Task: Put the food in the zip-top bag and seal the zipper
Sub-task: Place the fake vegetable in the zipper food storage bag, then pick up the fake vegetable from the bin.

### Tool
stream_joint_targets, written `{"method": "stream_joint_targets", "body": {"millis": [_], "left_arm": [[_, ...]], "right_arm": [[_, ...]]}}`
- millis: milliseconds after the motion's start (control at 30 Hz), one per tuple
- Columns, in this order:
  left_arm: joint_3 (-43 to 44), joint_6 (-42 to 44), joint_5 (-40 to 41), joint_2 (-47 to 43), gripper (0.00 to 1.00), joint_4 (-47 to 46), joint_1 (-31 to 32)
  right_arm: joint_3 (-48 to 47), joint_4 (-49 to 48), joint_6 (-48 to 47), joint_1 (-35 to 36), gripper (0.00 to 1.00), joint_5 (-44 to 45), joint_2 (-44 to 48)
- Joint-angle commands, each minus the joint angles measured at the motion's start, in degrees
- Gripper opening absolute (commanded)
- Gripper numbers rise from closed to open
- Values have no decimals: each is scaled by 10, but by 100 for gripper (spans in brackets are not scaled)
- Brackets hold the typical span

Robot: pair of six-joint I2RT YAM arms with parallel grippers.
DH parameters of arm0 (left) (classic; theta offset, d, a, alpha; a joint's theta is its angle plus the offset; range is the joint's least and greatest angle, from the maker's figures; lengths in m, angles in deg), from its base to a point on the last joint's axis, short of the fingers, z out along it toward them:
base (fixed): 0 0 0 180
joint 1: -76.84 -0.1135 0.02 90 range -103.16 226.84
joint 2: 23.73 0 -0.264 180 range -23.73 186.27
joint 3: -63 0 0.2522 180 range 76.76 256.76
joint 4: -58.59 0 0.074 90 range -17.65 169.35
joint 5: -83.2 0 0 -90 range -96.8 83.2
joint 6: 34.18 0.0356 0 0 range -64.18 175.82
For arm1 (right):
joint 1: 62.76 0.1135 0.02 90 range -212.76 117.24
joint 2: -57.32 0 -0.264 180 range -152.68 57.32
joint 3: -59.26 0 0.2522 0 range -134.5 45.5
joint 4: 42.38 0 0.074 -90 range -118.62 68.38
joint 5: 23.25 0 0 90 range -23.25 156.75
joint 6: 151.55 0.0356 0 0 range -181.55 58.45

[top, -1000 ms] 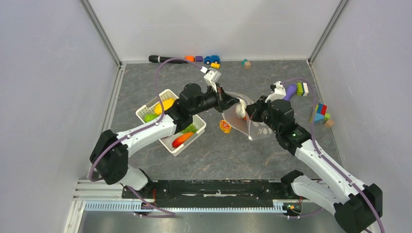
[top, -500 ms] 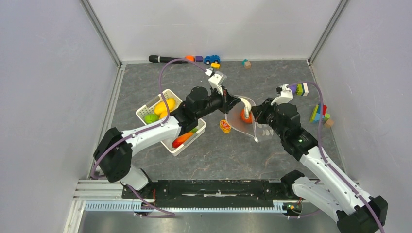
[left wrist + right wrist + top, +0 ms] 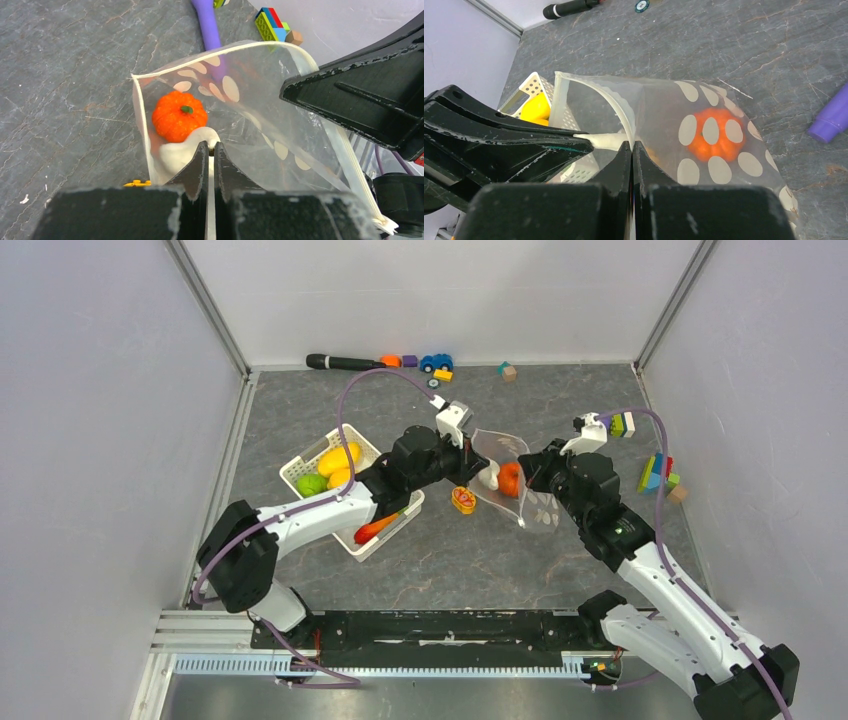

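The zip-top bag (image 3: 520,502) hangs open between my two grippers above the table. My left gripper (image 3: 468,468) is shut on the white garlic's stem in the bag's mouth, seen in the left wrist view (image 3: 210,147). My right gripper (image 3: 527,472) is shut on the bag's rim by the zipper (image 3: 621,112), its jaws (image 3: 632,144) pinched on the plastic. Inside the bag lie the orange pumpkin (image 3: 179,116) and the white garlic (image 3: 181,154); the pumpkin shows through the dotted wall (image 3: 716,132). The yellow mango (image 3: 340,455), green pepper (image 3: 312,483) and red chili (image 3: 375,528) lie in the white basket (image 3: 352,432).
A small yellow-orange piece (image 3: 463,500) lies on the table beside the basket, under the bag's mouth. A purple-handled brush (image 3: 207,30) and toy blocks (image 3: 660,475) lie to the right. A black microphone (image 3: 340,362) and small toys line the back wall.
Both grippers moved: the left one mainly down, the right one slightly right. The pumpkin now shows plainly inside, and the garlic sits to its left.
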Motion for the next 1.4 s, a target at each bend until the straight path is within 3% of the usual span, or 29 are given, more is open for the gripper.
{"method": "stream_joint_targets", "body": {"millis": [0,233,267,400,433,767,933,1167,1367], "left_arm": [[6,33,7,3,3,2,3],[21,11,-61,27,15,-15,3],[23,8,-72,32,23,-14,3],[28,6,-92,35,90,-12,5],[26,6,-94,30,99,-9,6],[-10,8,-82,-53,100,24,7],[-53,7,-18,-131,100,69,7],[-91,-35,240,-229,100,224,5],[-31,-126,492,-209,100,428,-22]], "right_arm": [[-12,-32,-5,1,0,13,4],[-12,-34,-5,0,0,11,-3],[-12,-34,-6,1,0,8,-4],[-14,-35,-8,0,0,11,-9],[-14,-35,-7,1,0,9,-10],[-15,-36,-14,2,0,26,-14],[-16,-36,-18,1,0,39,-14],[-17,-30,-28,1,0,65,-15],[-18,-29,-31,1,0,76,-15]]}}
